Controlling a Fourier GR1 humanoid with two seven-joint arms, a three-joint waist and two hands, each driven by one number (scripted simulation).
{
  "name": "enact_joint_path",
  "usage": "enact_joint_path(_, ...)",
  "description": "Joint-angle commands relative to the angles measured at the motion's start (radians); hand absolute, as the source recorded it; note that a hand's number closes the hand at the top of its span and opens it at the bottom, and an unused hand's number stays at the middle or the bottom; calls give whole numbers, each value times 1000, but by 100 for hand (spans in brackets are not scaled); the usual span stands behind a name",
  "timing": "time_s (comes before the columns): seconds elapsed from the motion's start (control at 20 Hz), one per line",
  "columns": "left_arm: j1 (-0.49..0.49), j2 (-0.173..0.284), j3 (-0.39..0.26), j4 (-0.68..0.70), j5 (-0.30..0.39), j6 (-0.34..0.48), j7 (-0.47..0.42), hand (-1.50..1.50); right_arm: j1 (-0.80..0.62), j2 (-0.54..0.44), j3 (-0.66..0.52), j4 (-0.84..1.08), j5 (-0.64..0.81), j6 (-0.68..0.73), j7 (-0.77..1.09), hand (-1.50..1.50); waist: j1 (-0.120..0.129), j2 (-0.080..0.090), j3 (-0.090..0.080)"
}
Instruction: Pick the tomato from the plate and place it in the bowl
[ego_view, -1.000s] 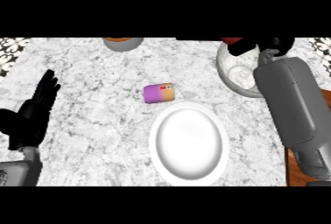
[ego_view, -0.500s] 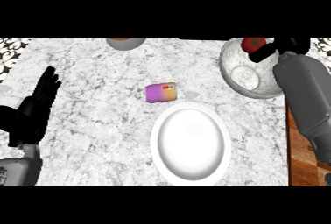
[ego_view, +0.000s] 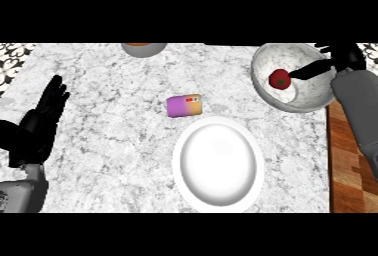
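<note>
The counter (ego_view: 111, 135) looks like smooth marble, white with grey swirls. At 3 o'clock a strip (ego_view: 345, 165) looks like brown wood with lines in it. The plate (ego_view: 216, 161) is plain white, smooth and a bit shiny. The bowl (ego_view: 295, 76) at 1 o'clock has the same marble look as the counter. The tomato (ego_view: 279, 79) inside it is red and smooth. Both hands, left (ego_view: 38, 125) and right (ego_view: 336, 59), are matt black, like plastic.
</note>
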Motion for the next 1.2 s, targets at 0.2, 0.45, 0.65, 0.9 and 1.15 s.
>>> enact_joint_path(0.2,40,0,9,-7,-9,5,-17,0,20,64,-294,-103,-329,-96,-212,-150,-25,-13,1)
enact_joint_path(0.45,93,-14,15,7,-14,-13,-89,0,74,-76,-378,-85,-441,59,-274,-150,-23,-10,-2)
enact_joint_path(0.65,6,19,64,32,19,-28,-19,0,214,-168,-407,-97,-501,220,-311,-150,-41,-13,-2)
enact_joint_path(0.9,42,-28,27,2,-17,-1,-27,0,376,-244,-448,-109,-581,405,-394,-150,-44,-15,-1)
enact_joint_path(1.15,16,16,68,-25,17,-48,23,0,407,-312,-491,-100,-679,537,-415,-150,-29,-13,-1)
